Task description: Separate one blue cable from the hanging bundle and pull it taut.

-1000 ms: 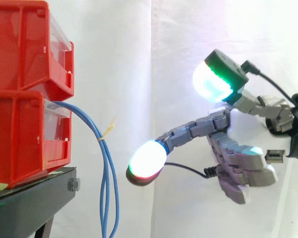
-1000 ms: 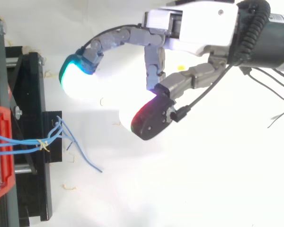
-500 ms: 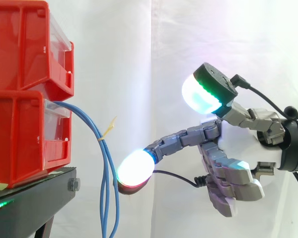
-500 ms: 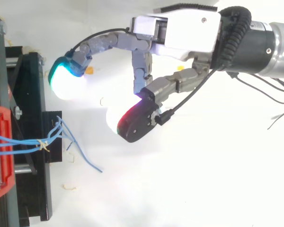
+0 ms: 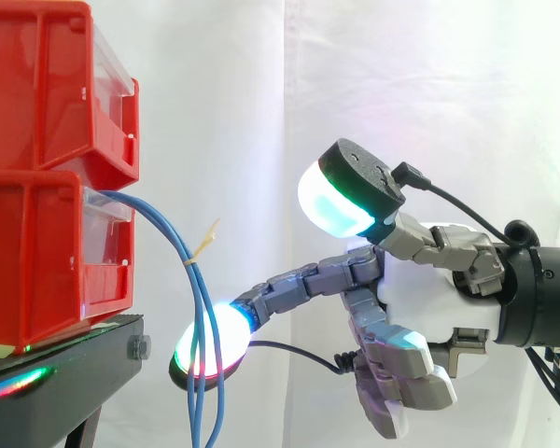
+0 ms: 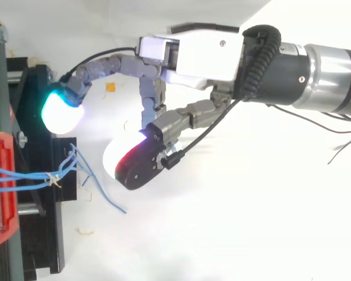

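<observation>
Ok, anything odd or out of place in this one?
Minor only: pale scraps lie scattered on the white surface beside the black stand. The blue cables hang tied as a bundle.

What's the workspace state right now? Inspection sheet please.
surface: white surface under the work, seen from above.
job's things: blue cables leave the lower of two stacked red bins and hang past the black stand.
clutter: small scraps on the white surface.
grippers: hand open, close to the cables, no strand pinched.
cables: blue cables bound by a pale tie, slack.
surroundings: white curtain behind.
</observation>
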You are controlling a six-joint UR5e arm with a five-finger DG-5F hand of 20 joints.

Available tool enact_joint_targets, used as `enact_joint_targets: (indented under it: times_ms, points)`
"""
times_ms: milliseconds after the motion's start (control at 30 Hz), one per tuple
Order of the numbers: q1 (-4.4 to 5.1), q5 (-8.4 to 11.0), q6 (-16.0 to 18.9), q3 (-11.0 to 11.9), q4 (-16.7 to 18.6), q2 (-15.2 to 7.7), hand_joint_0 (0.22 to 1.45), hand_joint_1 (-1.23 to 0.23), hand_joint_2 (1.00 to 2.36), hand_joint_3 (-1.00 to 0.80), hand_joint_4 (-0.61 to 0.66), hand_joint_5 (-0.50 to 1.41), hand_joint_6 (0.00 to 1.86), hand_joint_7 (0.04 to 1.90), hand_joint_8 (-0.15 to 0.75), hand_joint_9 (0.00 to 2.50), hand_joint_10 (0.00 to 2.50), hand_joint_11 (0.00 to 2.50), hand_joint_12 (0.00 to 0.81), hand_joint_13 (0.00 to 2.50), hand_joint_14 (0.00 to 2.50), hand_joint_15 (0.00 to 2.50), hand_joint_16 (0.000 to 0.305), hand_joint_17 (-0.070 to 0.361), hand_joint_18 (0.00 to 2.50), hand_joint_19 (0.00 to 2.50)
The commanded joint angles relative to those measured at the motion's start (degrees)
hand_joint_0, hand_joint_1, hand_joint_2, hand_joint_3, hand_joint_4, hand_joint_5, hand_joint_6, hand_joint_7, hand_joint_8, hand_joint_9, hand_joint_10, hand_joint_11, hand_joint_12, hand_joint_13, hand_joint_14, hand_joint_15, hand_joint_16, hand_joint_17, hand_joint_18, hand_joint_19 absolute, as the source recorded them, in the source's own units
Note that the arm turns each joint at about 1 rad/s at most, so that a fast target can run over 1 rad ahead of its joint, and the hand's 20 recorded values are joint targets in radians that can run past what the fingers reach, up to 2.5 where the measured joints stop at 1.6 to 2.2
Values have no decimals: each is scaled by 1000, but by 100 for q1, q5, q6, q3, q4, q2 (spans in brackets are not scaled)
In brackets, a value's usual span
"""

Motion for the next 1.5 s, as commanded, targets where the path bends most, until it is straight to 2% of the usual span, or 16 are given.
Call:
enact_joint_targets:
  times_ms: [0,67,233,333,467,600,900,1133,1300,1467]
  points:
    - [61,70,13,19,-13,3,330,-477,1000,-500,238,-158,501,651,330,1708,18,539,415,1636,21,671,90,203,1727,333]
    - [122,167,84,45,-21,3,331,-476,1000,-500,238,-156,502,653,330,1707,18,541,415,1637,21,670,90,203,1719,336]
    - [184,220,172,142,-39,-6,334,-477,1000,-500,235,-150,501,660,333,1709,18,541,412,1634,19,673,91,206,1705,344]
    - [237,316,286,194,-83,-6,333,-478,1000,-500,236,-145,501,665,329,1709,18,551,412,1633,19,673,92,206,1695,338]
    - [351,457,558,194,-83,3,334,-481,1000,-500,240,-135,502,689,325,1709,20,550,414,1628,22,678,92,207,1679,345]
    - [447,501,655,186,-92,3,335,-482,1000,-500,237,-125,502,729,329,1711,19,561,414,1626,21,676,92,207,1668,348]
    - [535,563,655,186,-153,3,336,-486,1000,-500,244,-115,503,764,322,1712,19,575,413,1623,19,677,92,208,1658,362]
    - [544,580,734,194,-162,-6,345,-493,1000,-500,249,-96,503,789,317,1712,19,589,415,1617,22,682,92,206,1633,372]
    - [544,580,743,186,-197,3,369,-503,1000,-500,284,-39,504,900,312,1714,20,615,405,1607,22,696,88,197,1599,396]
    - [544,554,796,194,-250,3,385,-496,1000,-500,295,6,504,924,299,1746,20,619,393,1607,22,703,85,190,1582,414]
